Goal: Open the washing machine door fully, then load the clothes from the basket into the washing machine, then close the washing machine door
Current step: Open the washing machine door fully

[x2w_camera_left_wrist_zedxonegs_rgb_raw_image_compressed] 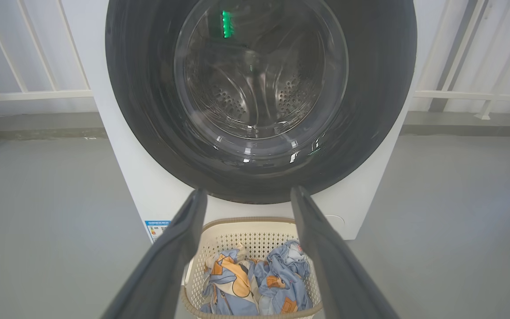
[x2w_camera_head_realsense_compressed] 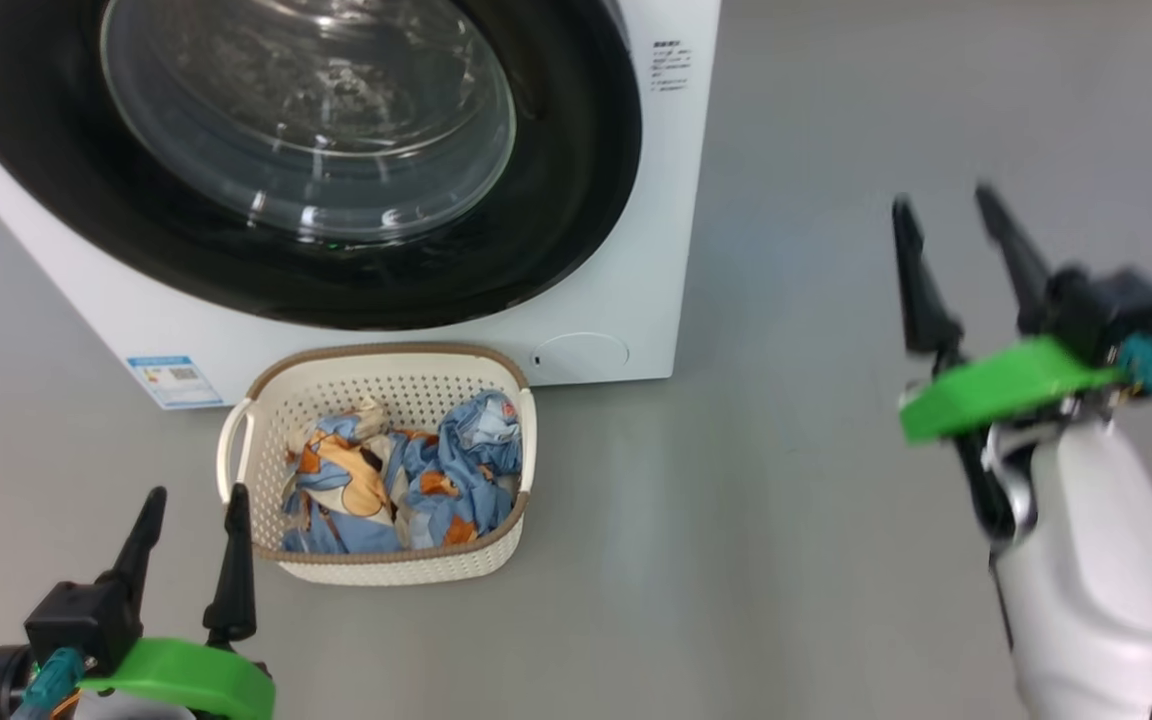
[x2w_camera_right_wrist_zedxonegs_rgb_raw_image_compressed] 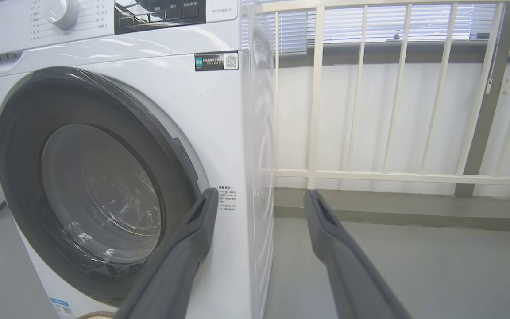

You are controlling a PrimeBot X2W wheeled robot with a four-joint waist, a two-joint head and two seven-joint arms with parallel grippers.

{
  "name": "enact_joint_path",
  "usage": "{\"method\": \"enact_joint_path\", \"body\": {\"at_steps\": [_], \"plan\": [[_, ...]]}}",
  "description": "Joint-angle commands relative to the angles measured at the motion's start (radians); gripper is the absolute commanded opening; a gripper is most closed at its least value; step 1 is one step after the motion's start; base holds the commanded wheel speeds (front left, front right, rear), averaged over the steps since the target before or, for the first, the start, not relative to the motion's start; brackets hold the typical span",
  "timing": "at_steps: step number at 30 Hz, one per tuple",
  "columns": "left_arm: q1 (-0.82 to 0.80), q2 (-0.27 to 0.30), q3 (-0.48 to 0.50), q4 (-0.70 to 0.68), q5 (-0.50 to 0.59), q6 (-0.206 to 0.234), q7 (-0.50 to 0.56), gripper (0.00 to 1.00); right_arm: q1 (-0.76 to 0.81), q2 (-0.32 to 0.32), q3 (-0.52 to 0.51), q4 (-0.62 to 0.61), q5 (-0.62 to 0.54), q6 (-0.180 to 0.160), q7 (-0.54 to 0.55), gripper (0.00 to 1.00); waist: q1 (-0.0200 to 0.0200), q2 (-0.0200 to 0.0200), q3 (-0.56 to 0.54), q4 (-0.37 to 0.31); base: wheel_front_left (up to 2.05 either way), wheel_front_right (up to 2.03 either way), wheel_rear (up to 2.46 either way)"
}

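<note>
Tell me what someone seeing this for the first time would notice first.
The glossy black washing machine door, apparently shut, dominates the top of the head view. In front of it on the grey floor sits the cream basket holding the blue-and-orange clothes. The left gripper hovers open beside the basket, the right gripper open farther right.

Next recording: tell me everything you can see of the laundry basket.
The basket is small, rectangular, cream plastic with perforated walls, a brown woven-look rim and a cream loop handle on each side. It stands upright on the grey floor just before the washing machine, under its door; whether they touch is unclear. Blue-and-orange clothes lie bunched inside it.
</note>
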Motion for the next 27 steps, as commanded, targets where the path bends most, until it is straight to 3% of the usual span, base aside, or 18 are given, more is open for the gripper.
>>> {"method": "enact_joint_path", "body": {"at_steps": [1,9,10,11,12,13,21,27], "plan": [[-0.049,0.016,0.024,-0.020,-0.002,-0.002,-0.006,1.00,-0.081,0.000,0.024,-0.037,-0.012,0.001,0.010,1.00,0.0000,0.0000,0.020,0.021,0.00,0.00,0.00],[-0.070,0.020,0.013,-0.013,-0.012,-0.002,-0.006,1.00,-0.266,-0.011,-0.030,-0.034,0.063,0.001,0.031,1.00,0.0000,0.0000,0.057,0.055,0.00,0.00,0.00],[-0.072,0.021,0.010,-0.012,-0.013,-0.003,-0.006,1.00,-0.289,-0.010,-0.044,-0.029,0.084,0.001,0.031,0.94,0.0000,0.0000,0.063,0.059,0.00,0.00,0.00],[-0.075,0.021,0.006,-0.011,-0.015,-0.003,-0.006,1.00,-0.310,-0.007,-0.067,-0.019,0.124,0.001,0.038,0.50,0.0000,0.0000,0.069,0.064,0.00,0.00,0.00],[-0.079,0.021,0.000,-0.010,-0.017,-0.003,-0.006,1.00,-0.330,-0.004,-0.083,-0.009,0.159,0.001,0.047,0.31,0.0000,0.0000,0.076,0.070,0.00,0.00,0.00],[-0.082,0.021,-0.006,-0.009,-0.020,-0.003,-0.006,1.00,-0.351,-0.001,-0.109,0.001,0.209,0.001,0.053,0.00,0.0000,0.0000,0.083,0.075,0.00,0.00,0.00],[-0.115,0.027,-0.045,-0.006,-0.040,-0.003,-0.006,1.00,-0.495,0.006,-0.275,0.152,0.588,0.001,0.134,0.00,0.0000,0.0000,0.155,0.120,0.00,0.00,0.00],[-0.147,0.029,-0.075,0.001,-0.054,-0.003,-0.006,1.00,-0.607,0.007,-0.320,0.294,0.710,0.001,0.200,0.00,0.0000,0.0000,0.207,0.141,0.00,0.00,0.00]]}}
